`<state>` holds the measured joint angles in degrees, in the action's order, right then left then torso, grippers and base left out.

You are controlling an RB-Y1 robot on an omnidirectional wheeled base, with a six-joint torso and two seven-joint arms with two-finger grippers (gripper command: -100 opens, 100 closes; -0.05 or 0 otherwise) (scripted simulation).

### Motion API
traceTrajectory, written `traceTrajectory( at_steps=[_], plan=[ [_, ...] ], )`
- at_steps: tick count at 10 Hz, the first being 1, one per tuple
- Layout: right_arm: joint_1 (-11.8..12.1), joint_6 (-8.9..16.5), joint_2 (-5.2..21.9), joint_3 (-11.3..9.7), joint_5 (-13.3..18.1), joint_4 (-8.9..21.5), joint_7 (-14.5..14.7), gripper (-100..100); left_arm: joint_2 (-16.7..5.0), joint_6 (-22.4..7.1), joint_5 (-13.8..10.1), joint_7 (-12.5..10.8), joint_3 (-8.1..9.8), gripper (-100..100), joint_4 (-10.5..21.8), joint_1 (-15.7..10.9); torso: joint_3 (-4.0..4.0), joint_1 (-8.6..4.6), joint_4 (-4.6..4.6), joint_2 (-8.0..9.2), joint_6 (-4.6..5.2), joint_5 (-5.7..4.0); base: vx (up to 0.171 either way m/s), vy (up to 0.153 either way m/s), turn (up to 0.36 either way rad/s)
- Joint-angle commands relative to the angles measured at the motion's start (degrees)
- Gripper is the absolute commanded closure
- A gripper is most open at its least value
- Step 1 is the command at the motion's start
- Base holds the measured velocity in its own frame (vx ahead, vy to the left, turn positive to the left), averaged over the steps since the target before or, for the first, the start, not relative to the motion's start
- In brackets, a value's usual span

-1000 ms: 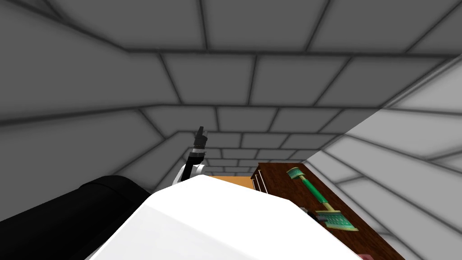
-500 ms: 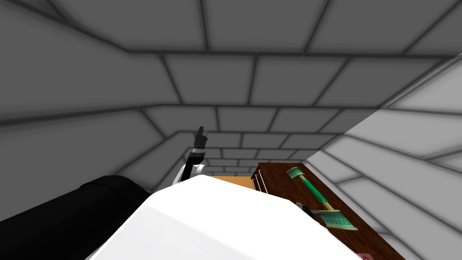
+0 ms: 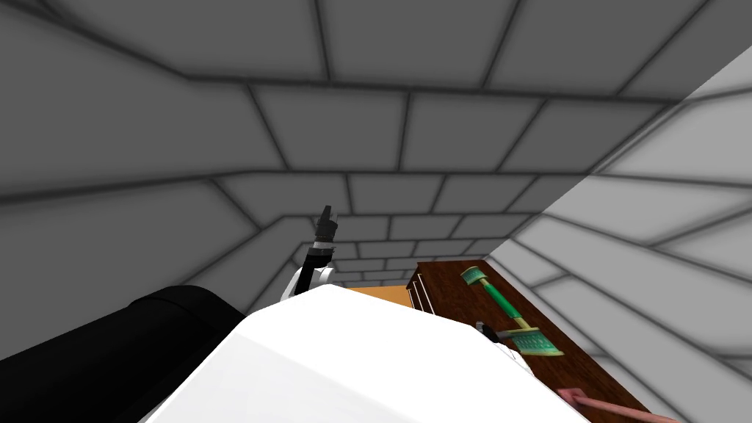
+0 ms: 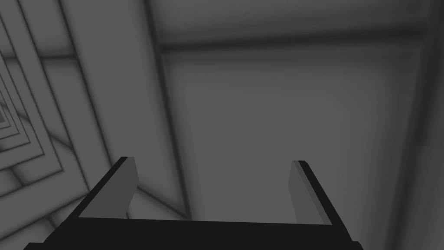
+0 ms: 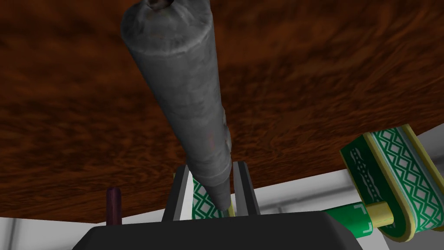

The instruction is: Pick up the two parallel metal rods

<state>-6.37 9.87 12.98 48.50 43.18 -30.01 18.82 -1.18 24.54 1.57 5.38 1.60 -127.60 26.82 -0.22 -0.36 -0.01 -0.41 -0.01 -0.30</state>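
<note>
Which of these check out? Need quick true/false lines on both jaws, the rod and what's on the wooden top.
1. The right jaws are shut on a grey rod. True.
2. The left jaws are shut too. False: they stand open, holding nothing.
3. A green patterned item lies on the wooden top. True.
4. The wooden top is white. False: it is dark brown with a wood grain.
5. The left arm reaches onto the wooden top. False: it is raised, apart from it.
</note>
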Motion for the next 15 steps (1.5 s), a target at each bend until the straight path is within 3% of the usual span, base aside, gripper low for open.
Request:
traceTrajectory(
  at_steps=[1, 2, 3, 6, 8, 9, 12, 14, 15],
  plan=[
    [0.2, 0.1, -0.1, -2.0, -0.9, -0.6, -2.3, 100, 0.0, 0.0, 0.0, 0.0, 0.0, 0, 0.0, 0.0, 0.0, 0.0, 0.0, 0.0, 0.0, 0.0, 0.0, 0.0, 0.0],
    [0.3, 2.9, 1.1, -4.4, 1.0, -0.6, -4.2, 100, 0.0, 0.0, 0.0, 0.0, 0.0, 0, 0.0, 0.0, 0.0, 0.0, 0.0, 0.01, 0.04, 0.02, 0.018, 0.008, -0.325],
    [0.3, 3.2, 1.1, -4.3, 1.0, -0.6, -6.7, 100, 0.0, 0.0, 0.0, 0.0, 0.01, 0, 0.0, 0.0, -0.03, -0.02, -0.09, 0.03, 0.27, 0.09, 0.013, 0.013, -0.213],
    [0.3, 3.5, 1.1, -9.5, 1.0, -0.6, -11.8, 100, 0.0, 0.0, 0.0, 0.0, 0.0, 0, 0.0, 0.0, 0.01, 0.01, 0.0, 0.02, 0.05, 0.01, -0.001, 0.0, 0.02],
    [0.3, 3.5, 1.1, -12.8, 1.0, -0.6, -12.0, 100, 0.0, 0.0, 0.0, 0.0, 0.0, 0, 0.0, 0.0, 0.01, 0.02, 0.0, 0.01, 0.07, 0.03, 0.0, 0.0, 0.0],
    [0.3, 6.7, 2.3, -15.2, 2.6, -0.6, -14.0, 100, 0.0, 0.0, 0.0, 0.0, 0.0, 0, 0.0, 0.0, 0.01, 0.03, 0.0, 0.02, 0.08, 0.03, 0.017, 0.012, -0.249],
    [0.3, 6.8, 2.3, -19.5, 2.8, -0.6, -20.4, 100, 0.0, 0.0, 0.0, 0.0, 0.0, 0, 0.0, 0.0, 0.02, 0.03, -0.02, 0.05, 0.13, 0.04, 0.003, 0.006, -0.08],
    [0.3, 6.8, 2.3, -23.1, 2.8, -0.6, -21.6, 100, 0.0, 0.0, 0.0, 0.0, 0.0, 0, 0.0, 0.0, 0.02, 0.04, 0.01, 0.03, 0.1, 0.04, 0.0, -0.002, 0.008],
    [0.3, 6.8, 2.3, -23.7, 2.8, -0.6, -21.6, 100, 0.0, 0.0, 0.0, 0.0, 0.0, 0, 0.0, 0.0, 0.02, 0.05, 0.01, 0.03, 0.11, 0.05, 0.0, 0.0, 0.0]
  ],
)
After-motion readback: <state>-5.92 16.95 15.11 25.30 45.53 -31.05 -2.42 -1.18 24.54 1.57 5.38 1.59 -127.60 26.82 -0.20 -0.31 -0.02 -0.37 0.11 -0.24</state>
